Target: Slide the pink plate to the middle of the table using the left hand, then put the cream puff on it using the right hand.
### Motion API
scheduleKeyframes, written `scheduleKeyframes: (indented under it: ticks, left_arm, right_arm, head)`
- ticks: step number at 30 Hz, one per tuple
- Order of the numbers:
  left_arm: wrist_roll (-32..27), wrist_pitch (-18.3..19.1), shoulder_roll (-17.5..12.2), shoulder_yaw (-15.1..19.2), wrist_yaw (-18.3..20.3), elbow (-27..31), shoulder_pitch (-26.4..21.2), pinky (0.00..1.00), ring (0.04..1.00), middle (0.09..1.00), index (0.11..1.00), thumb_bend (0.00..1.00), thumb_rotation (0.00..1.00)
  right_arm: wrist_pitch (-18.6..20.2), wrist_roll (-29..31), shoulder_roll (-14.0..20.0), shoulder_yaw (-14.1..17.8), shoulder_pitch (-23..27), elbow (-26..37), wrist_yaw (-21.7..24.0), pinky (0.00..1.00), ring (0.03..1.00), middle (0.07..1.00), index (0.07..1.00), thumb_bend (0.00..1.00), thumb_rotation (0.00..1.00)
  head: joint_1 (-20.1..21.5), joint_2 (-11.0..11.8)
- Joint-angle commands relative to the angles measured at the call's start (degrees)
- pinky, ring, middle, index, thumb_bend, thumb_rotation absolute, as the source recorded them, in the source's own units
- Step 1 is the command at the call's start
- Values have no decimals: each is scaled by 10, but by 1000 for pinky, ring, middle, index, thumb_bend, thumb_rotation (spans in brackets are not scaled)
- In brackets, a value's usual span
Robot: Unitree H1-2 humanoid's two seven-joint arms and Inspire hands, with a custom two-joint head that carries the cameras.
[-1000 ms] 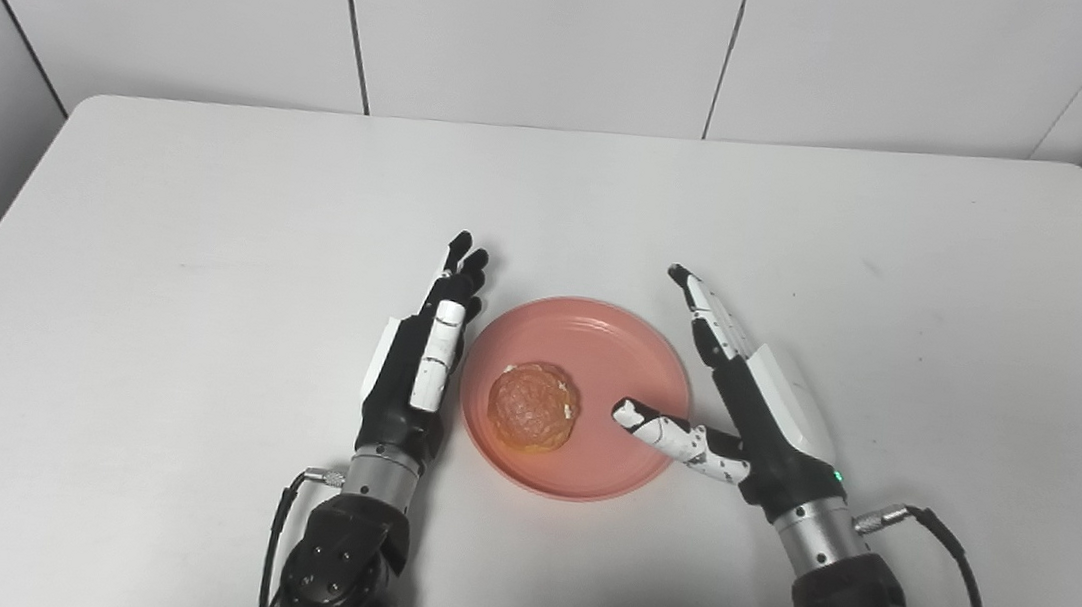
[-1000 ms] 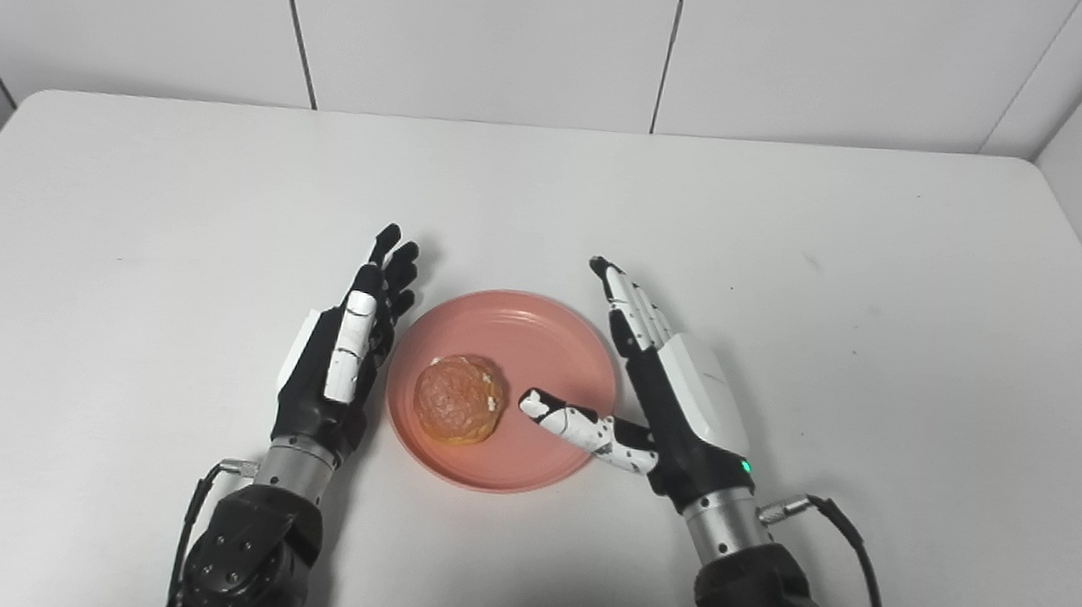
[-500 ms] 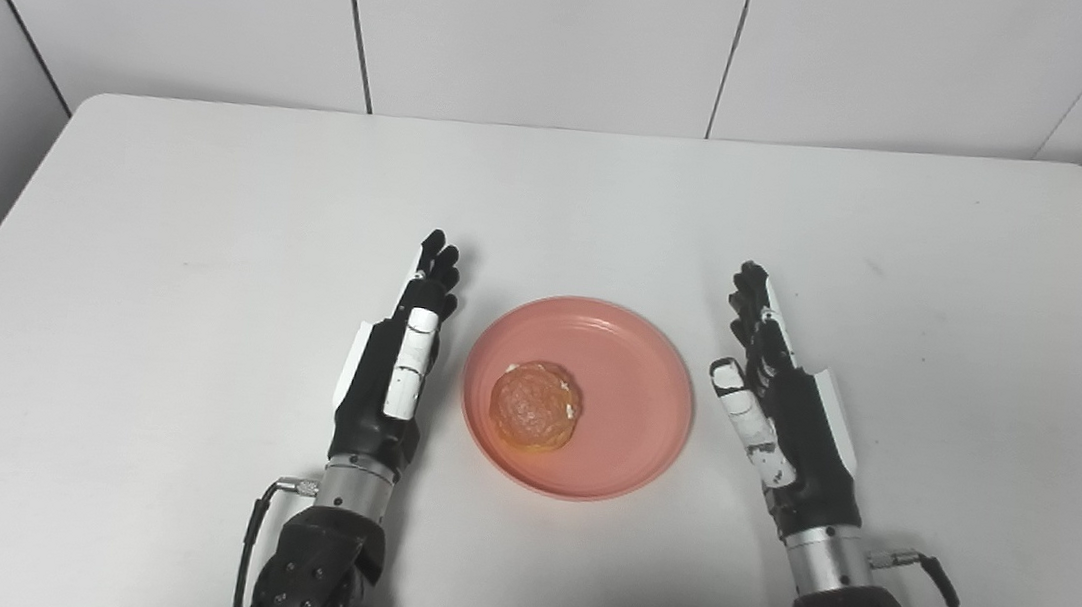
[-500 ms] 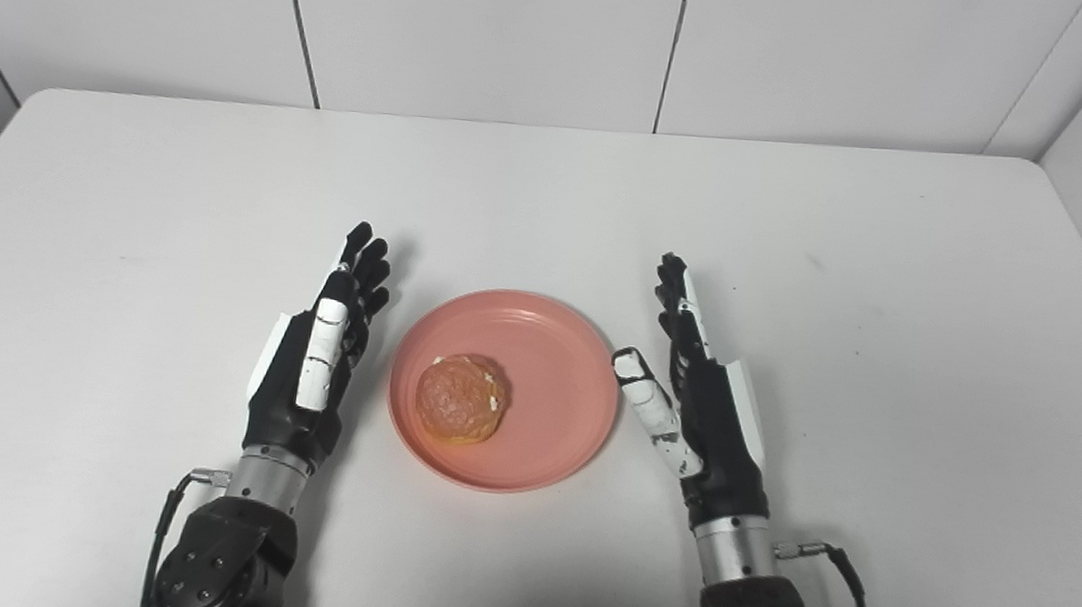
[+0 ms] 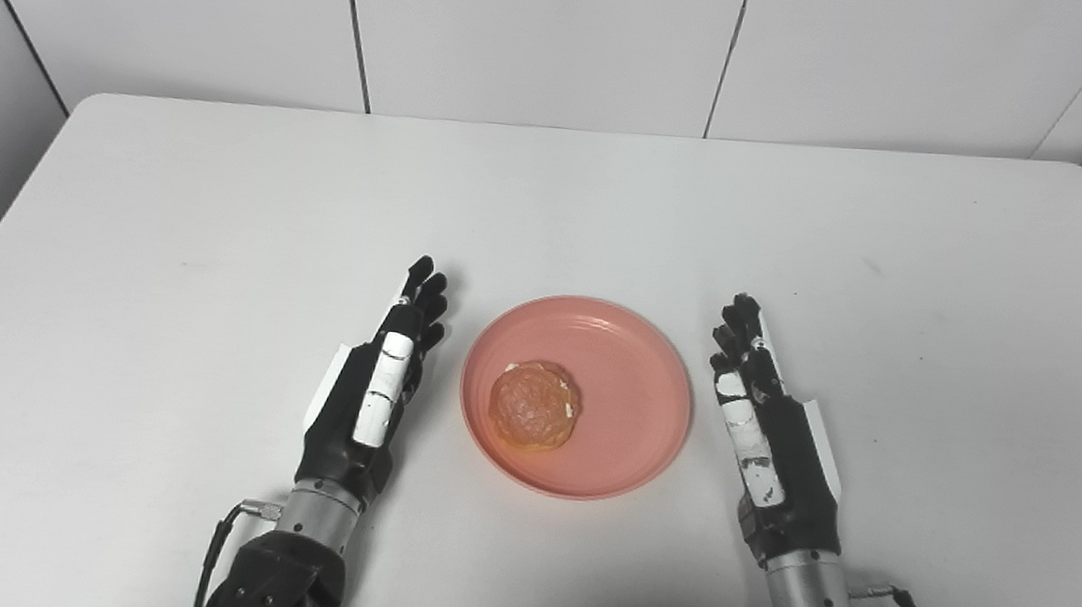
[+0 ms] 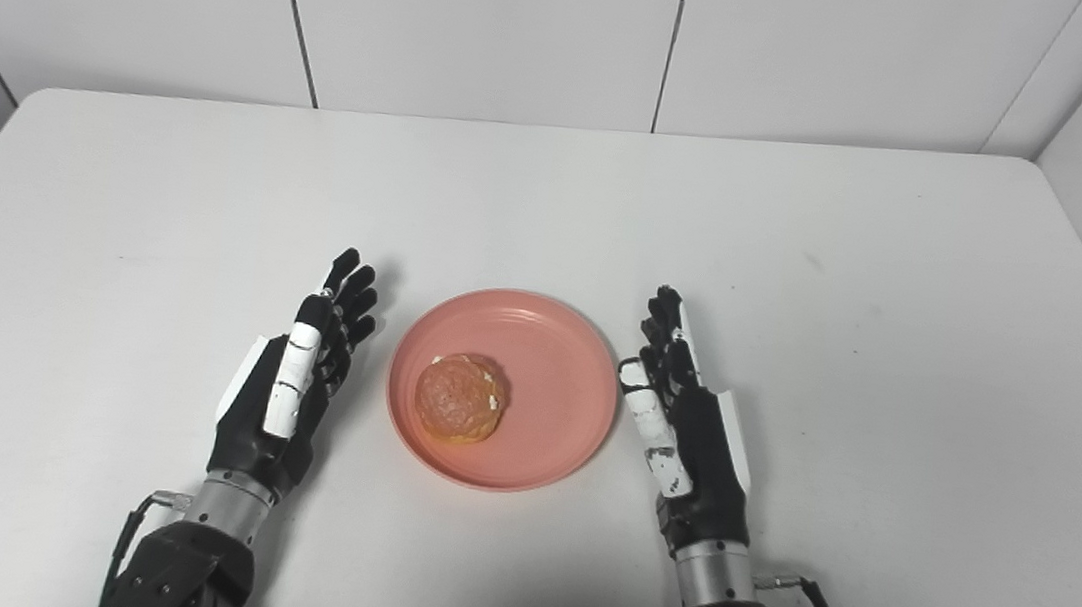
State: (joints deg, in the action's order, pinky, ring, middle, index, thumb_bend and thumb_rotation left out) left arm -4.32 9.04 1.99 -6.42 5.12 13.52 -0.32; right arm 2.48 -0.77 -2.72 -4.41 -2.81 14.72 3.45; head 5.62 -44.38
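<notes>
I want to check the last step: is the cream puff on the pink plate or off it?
On it. The cream puff sits inside the pink plate, left of its centre, and neither hand touches it.

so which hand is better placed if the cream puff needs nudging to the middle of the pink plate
Probably the left hand. The cream puff sits left of centre on the pink plate, nearer the left hand than the right hand. Both hands are open, flanking the plate, neither touching it.
</notes>
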Motion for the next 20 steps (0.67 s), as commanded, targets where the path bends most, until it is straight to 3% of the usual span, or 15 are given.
scheduleKeyframes:
  ticks: [1, 3, 12, 20]
  left_arm:
    - [-3, 15, 6, -4, 0, 32, 0, 1000, 1000, 1000, 1000, 681, 1000]
    - [-6, 52, 7, -5, -2, 48, 4, 1000, 1000, 1000, 1000, 704, 1000]
    - [2, 24, 23, -6, -12, 44, 19, 1000, 1000, 1000, 1000, 697, 1000]
    - [21, 32, 23, -8, -21, 38, 4, 1000, 1000, 1000, 1000, 674, 1000]
  right_arm:
    - [1, -6, -7, -6, 4, 22, -5, 1000, 1000, 1000, 1000, 631, 901]
    - [0, -7, -6, -8, 2, 22, -6, 1000, 1000, 1000, 1000, 621, 898]
    - [11, -24, -2, -22, -13, 34, -8, 1000, 1000, 1000, 1000, 603, 910]
    - [8, -24, 2, -15, -1, 22, -9, 1000, 1000, 1000, 1000, 641, 901]
  head:
    - [0, 0]
    - [3, -1]
    - [5, 0]
    - [-4, 6]
